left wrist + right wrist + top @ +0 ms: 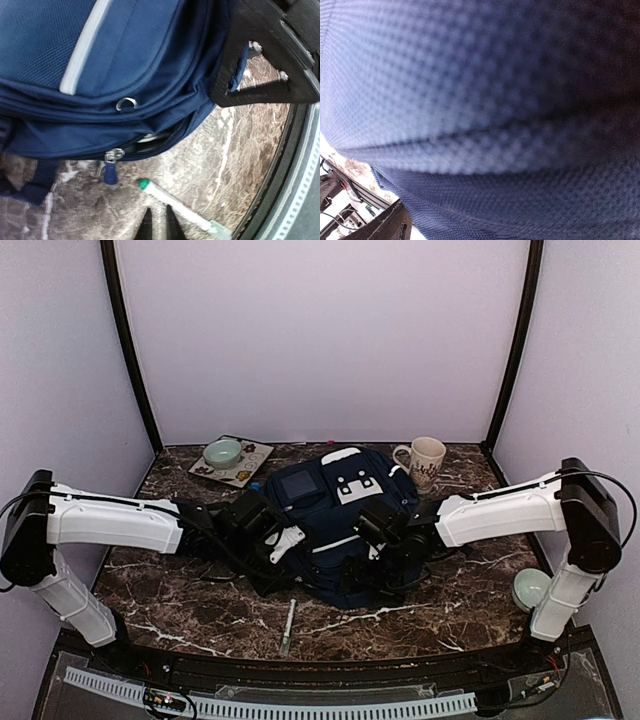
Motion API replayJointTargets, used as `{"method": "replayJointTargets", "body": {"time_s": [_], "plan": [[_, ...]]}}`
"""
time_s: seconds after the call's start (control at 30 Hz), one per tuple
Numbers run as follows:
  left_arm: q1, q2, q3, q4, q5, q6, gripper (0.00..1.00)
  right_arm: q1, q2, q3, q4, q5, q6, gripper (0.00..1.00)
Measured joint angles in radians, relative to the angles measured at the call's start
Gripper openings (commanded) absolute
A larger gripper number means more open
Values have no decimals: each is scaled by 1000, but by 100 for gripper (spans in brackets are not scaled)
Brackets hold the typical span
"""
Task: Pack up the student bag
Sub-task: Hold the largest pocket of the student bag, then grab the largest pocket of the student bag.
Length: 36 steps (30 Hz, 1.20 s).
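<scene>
Left gripper (157,227): fingertips nearly together, nothing between them, poised over the worktop (200,150) just beside the bag (100,75). Right gripper (378,540): set against the bag's near side. Its wrist view is blurred blue weave nearly throughout, so I cannot tell how wide it stands.

Bag lies flat mid-worktop, between the arms.

Handling (judgement): soft cloth, likely light. It will sag and fold if lifted at one point. Best holds are the zip pull (114,159) or the lip of the part-open zip.

Something white shows inside the zip opening but cannot be identified. Pen (175,209) lies near the zip.
</scene>
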Motion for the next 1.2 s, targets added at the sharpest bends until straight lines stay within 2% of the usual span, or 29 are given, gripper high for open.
{"method": "replayJointTargets", "body": {"time_s": [0.07,0.17,0.23,0.37,0.87,1.07,1.2], "plan": [[3,-18,-3,-2,-21,2,50,0,-1,-1,0,1,0,88],[12,-41,-27,-2,-44,-6,67,1,-5,-5,3,2,0,88],[21,-48,-41,-3,-55,-4,71,1,-10,-11,8,3,0,87],[41,-47,-51,-2,-54,-3,73,2,-18,-23,22,6,1,87],[66,117,-36,67,2,39,61,2,-24,-30,29,9,0,87],[97,171,-29,116,40,74,48,4,-28,-34,29,9,0,86],[99,198,-11,152,67,86,35,4,-28,-34,28,10,-3,85]]}}
